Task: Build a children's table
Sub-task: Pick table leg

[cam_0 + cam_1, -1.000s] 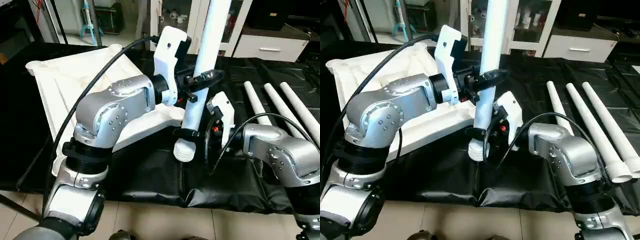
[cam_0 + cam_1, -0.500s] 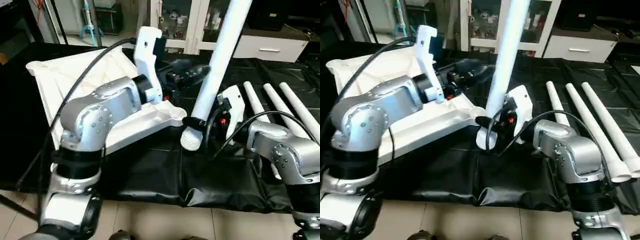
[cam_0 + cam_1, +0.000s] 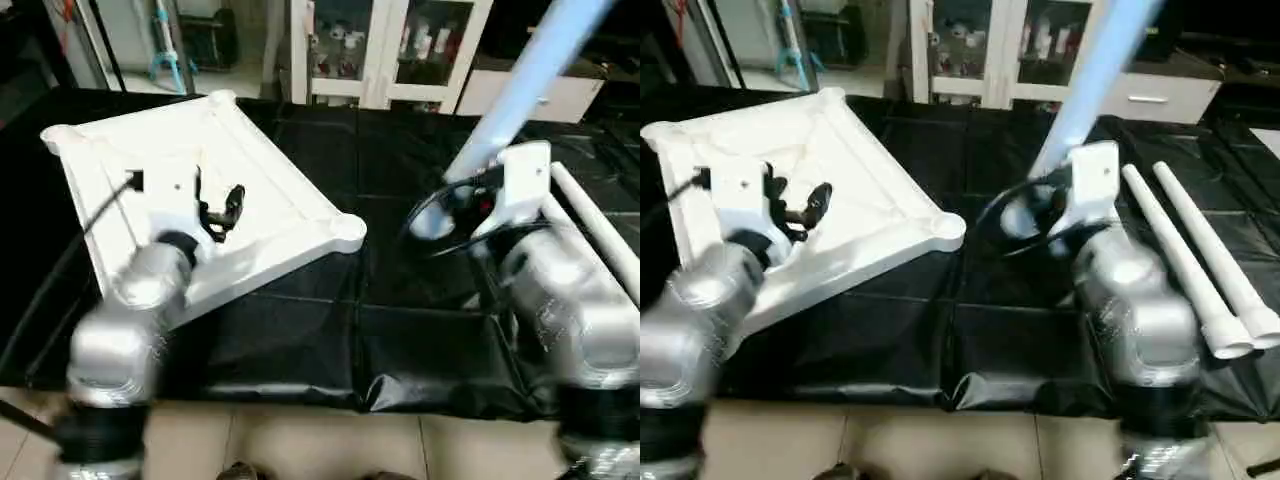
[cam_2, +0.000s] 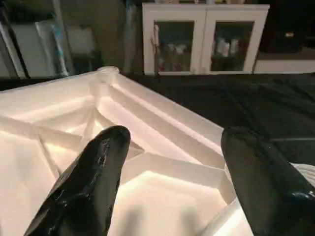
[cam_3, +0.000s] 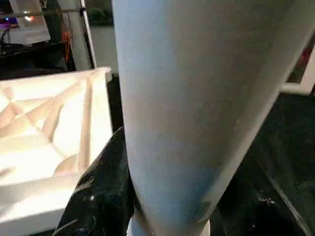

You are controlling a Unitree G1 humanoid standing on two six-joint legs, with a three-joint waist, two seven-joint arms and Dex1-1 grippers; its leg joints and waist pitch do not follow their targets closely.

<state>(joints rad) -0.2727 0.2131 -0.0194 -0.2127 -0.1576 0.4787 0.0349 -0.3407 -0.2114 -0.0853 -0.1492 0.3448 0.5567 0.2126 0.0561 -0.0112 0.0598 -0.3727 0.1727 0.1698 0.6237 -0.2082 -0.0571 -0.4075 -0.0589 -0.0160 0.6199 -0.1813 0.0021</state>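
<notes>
The white tabletop [image 3: 270, 170] lies ribbed side up on the left, with round sockets at its corners. My left gripper [image 3: 222, 212] hovers over its near half, open and holding nothing. In the left wrist view its fingers [image 4: 93, 182] stand wide apart above the ribs [image 4: 162, 123]. My right gripper [image 3: 447, 205] is shut on a white leg [image 3: 510, 100] near its ribbed end. The leg slants up toward the back right, off to the right of the tabletop's near corner socket [image 3: 347, 228]. In the right wrist view a black finger [image 5: 101, 191] presses against the leg [image 5: 197, 98].
Two loose white legs [image 3: 1185, 255] lie side by side on the black-covered work surface [image 3: 330, 330] at the right. A white glass-door cabinet [image 3: 370, 50] and a white drawer unit [image 3: 1150, 95] stand behind. The surface's front edge drops to tiled floor [image 3: 300, 450].
My left gripper has let go of the leg and drawn back left over the tabletop. My right gripper has carried the leg right and tilted it further. The camera shifted too.
</notes>
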